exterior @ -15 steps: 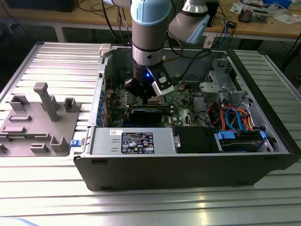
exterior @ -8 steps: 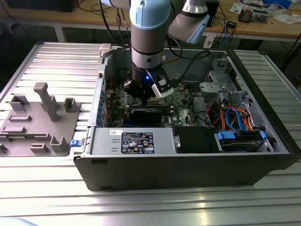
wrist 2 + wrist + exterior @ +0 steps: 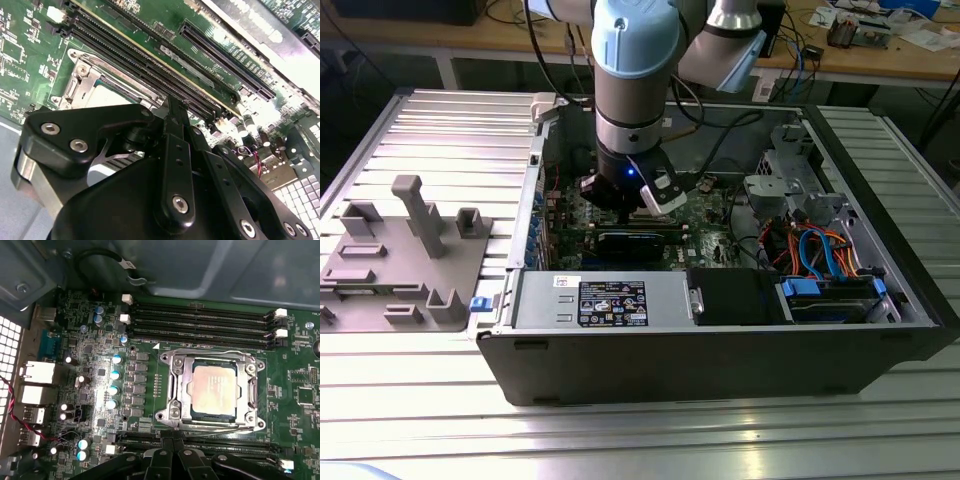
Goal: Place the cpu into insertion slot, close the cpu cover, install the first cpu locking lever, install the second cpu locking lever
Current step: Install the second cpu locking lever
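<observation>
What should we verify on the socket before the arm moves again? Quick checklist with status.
1. Pale silvery-grey square cpu sits in the insertion slot: ok, seated inside the frame in the first wrist view.
2. Thin silver metal cpu cover lies down around the chip: ok, it looks flat.
3. Locking levers along the socket latched: cannot tell.
4. Black gripper placed at the socket's edge: ok, next to the frame.
5. Gripper holding nothing: cannot tell.
6. Long black memory slots beside the socket unobstructed: no, the gripper is over the near ones.
</observation>
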You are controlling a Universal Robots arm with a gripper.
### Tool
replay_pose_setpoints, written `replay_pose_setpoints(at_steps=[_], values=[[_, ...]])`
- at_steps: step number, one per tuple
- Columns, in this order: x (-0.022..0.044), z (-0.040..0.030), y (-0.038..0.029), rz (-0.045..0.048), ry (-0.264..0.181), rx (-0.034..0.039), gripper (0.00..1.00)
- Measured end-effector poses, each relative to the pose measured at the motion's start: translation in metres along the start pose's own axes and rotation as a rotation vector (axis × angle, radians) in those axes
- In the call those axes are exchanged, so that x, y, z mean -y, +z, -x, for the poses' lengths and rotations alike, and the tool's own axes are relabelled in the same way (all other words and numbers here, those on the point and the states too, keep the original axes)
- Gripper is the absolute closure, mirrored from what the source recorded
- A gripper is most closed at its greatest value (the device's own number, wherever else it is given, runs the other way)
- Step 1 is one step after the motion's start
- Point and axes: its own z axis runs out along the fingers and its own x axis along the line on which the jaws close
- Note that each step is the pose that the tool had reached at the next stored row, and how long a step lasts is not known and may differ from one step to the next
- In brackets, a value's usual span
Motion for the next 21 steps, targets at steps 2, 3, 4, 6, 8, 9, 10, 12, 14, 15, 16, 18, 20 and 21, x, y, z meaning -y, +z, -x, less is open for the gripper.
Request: replay_pose_setpoints(at_steps=[2,3,4,6,8,9,10,12,14,15,16,18,20,21], values=[[0.0004,-0.0001,0.0023,0.0078,-0.003,0.0002,0.89],[0.0004,-0.0001,0.0023,0.0080,-0.003,0.0001,0.89],[0.0004,-0.0001,0.0023,0.0079,-0.003,0.0002,0.89],[0.0004,-0.0001,0.0024,0.0080,-0.003,0.0002,0.89],[0.0004,-0.0001,0.0024,0.0080,-0.003,0.0002,0.89],[0.0004,-0.0001,0.0024,0.0081,-0.003,0.0002,0.89],[0.0004,-0.0001,0.0024,0.0080,-0.003,0.0002,0.89],[0.0004,-0.0001,0.0024,0.0080,-0.003,0.0001,0.89],[0.0004,-0.0001,0.0024,0.0080,-0.003,0.0001,0.89],[0.0004,-0.0001,0.0024,0.0080,-0.004,0.0001,0.89],[0.0004,-0.0005,0.0025,0.0081,-0.004,0.0002,0.89],[0.0005,-0.0009,0.0027,0.0080,-0.003,0.0001,0.89],[0.0005,-0.0017,0.0035,0.0079,0.003,0.0012,0.89],[0.0006,-0.0016,0.0040,0.0079,0.006,0.0018,0.89]])
